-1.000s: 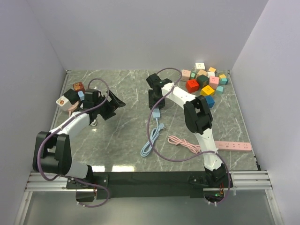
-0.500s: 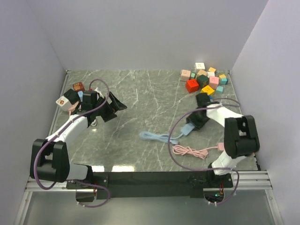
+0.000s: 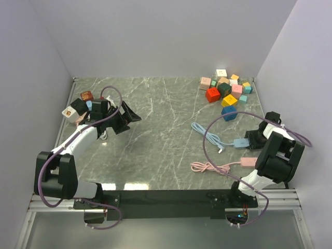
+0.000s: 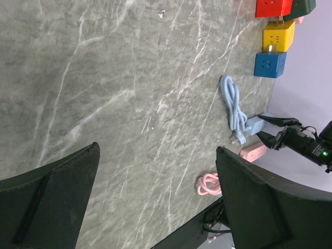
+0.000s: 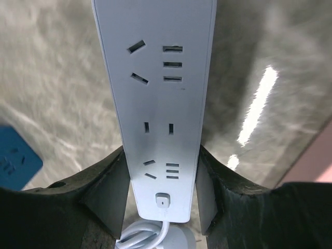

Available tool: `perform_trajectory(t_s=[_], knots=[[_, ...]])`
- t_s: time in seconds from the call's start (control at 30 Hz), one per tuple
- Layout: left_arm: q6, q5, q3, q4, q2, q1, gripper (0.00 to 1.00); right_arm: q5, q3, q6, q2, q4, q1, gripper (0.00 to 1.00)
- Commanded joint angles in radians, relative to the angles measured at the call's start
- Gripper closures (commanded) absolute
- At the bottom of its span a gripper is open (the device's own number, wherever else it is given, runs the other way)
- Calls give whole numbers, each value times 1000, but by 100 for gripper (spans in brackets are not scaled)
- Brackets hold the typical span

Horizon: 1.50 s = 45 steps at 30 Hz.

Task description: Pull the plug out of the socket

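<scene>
My right gripper (image 3: 252,139) is shut on the sides of a pale blue power strip (image 3: 240,142) at the table's right edge. In the right wrist view the strip (image 5: 155,78) runs up between my fingers (image 5: 111,181), and the sockets that show are empty. Its blue cable (image 3: 207,132) loops left on the table, with the free end (image 3: 221,151) lying loose. The left wrist view shows the strip (image 4: 254,124) and cable (image 4: 231,101) too. My left gripper (image 3: 129,115) is open and empty at the far left, its fingers (image 4: 57,197) wide apart above bare table.
A pink power strip (image 3: 248,162) with a coiled pink cable (image 3: 210,167) lies by the right arm's base. Several coloured socket cubes (image 3: 225,91) sit at the back right. More cubes (image 3: 78,106) stand at the left wall behind my left arm.
My right arm has swung from the table's back middle to the right edge, carrying the blue strip and dragging its cable along. The left arm has barely moved.
</scene>
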Motion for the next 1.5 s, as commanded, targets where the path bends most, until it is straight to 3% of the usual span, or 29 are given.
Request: perform_trajectory(t_s=[0.0,0.1,0.17,0.2,0.3,0.33,0.5,0.63,0.73,0.77,0.87,0.9,1.0,1.17,1.23,1.47], knots=[[38,-22,48,-16,-11,6,1,65,19,12,-45,-24,-40,100],[47,-39,68,-32,-6,19,1,85,17,9,-75,-20,-71,100],[50,-43,87,-43,-6,37,1,87,22,-5,-117,9,-76,81],[59,-45,94,-44,-8,45,1,79,30,-32,-131,11,-74,57],[73,-53,128,-62,-3,78,1,91,47,-60,-196,5,-62,36],[76,-53,146,-67,0,86,1,97,53,-77,-212,-6,-48,25],[99,-65,194,-101,27,161,1,132,63,-92,-296,-41,-25,9],[124,-114,261,-153,64,235,1,81,106,-126,-283,-54,2,8],[131,-169,317,-191,81,316,1,-80,145,-229,-295,38,163,7],[139,-228,338,-207,104,333,1,-102,199,-255,-258,28,267,7],[156,-339,439,-286,174,384,1,-81,302,-328,-186,-3,452,6],[164,-358,484,-299,193,391,1,-70,315,-350,-175,-1,564,6],[194,-459,586,-352,266,396,1,-59,344,-355,-148,18,705,6],[228,-447,630,-406,339,394,7,-65,392,-364,-60,6,820,5],[236,-421,587,-402,334,387,19,-78,401,-365,-20,11,845,6],[259,-470,453,-388,359,309,31,-98,465,-378,70,-1,880,6]])
